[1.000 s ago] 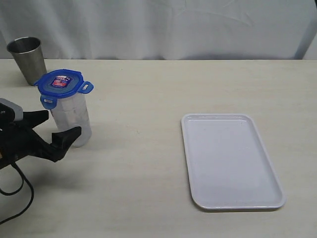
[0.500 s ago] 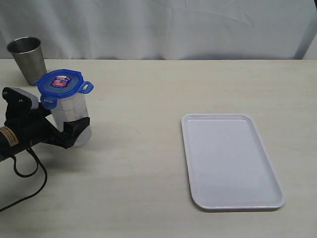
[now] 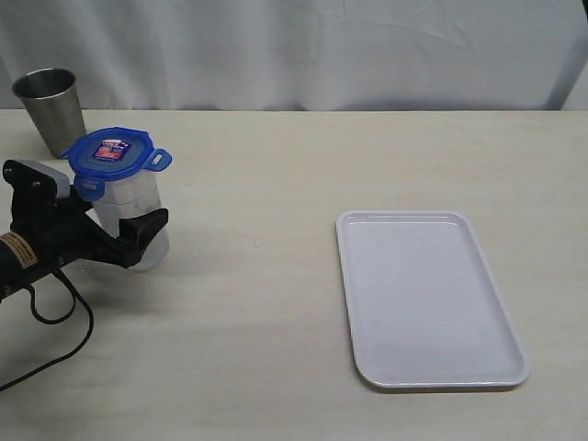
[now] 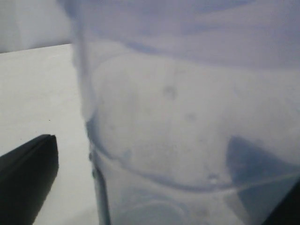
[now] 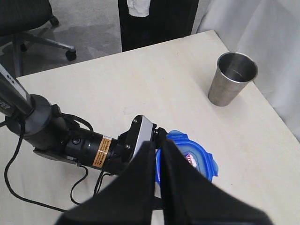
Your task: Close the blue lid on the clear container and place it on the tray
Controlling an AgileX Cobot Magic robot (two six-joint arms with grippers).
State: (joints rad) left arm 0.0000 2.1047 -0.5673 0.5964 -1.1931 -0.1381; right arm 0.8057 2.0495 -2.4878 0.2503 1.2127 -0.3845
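On the bench, the left claw, jaws apart, is straddling the clear container, likely needing to clamp it next.

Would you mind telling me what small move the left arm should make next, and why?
Probably close the left gripper on the clear container: its jaws stand open on either side of its lower body, and the blue lid already sits on top, so a grip seems next.

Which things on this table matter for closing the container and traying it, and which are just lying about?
For the job: bright-blue snap-lock plastic lid; tall frosted clear plastic container; flat white rectangular plastic tray.
Lying about: shiny steel cup.
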